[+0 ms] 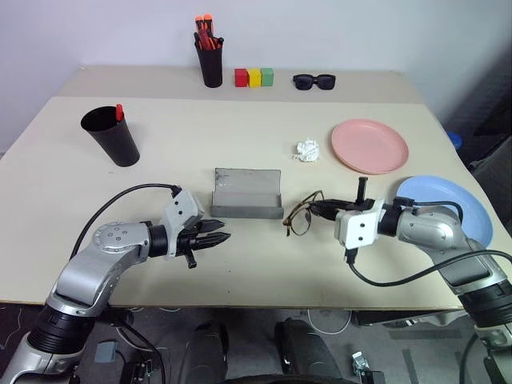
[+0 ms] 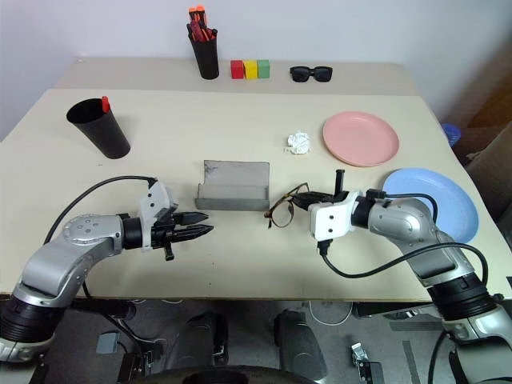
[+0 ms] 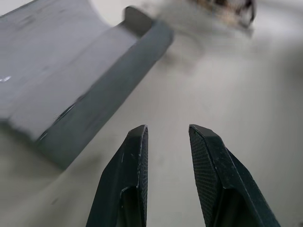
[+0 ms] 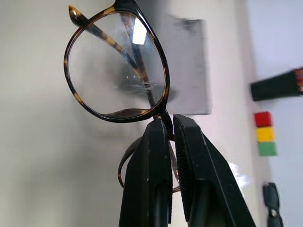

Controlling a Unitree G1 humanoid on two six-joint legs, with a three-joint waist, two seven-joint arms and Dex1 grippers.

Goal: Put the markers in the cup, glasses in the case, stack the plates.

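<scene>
My right gripper (image 1: 314, 210) is shut on the bridge of the brown tortoiseshell glasses (image 4: 116, 71), which hang lifted off the table just right of the case. The grey case (image 1: 248, 194) lies open at the table's middle, lid upright. To its left, my left gripper (image 1: 216, 238) hovers with its fingers (image 3: 137, 151) slightly open and nothing between them. The black cup (image 1: 112, 138) stands at the far left with a marker's red tip (image 1: 119, 112) sticking out of it. On the right lies the pink plate (image 1: 370, 146), and the blue plate (image 1: 460, 210) is nearer, partly behind my right arm.
A black pen holder (image 1: 210, 58) with orange-capped pens, three coloured blocks (image 1: 254, 77) and black sunglasses (image 1: 314, 81) line the back of the table. A crumpled white paper (image 1: 307, 150) lies left of the pink plate.
</scene>
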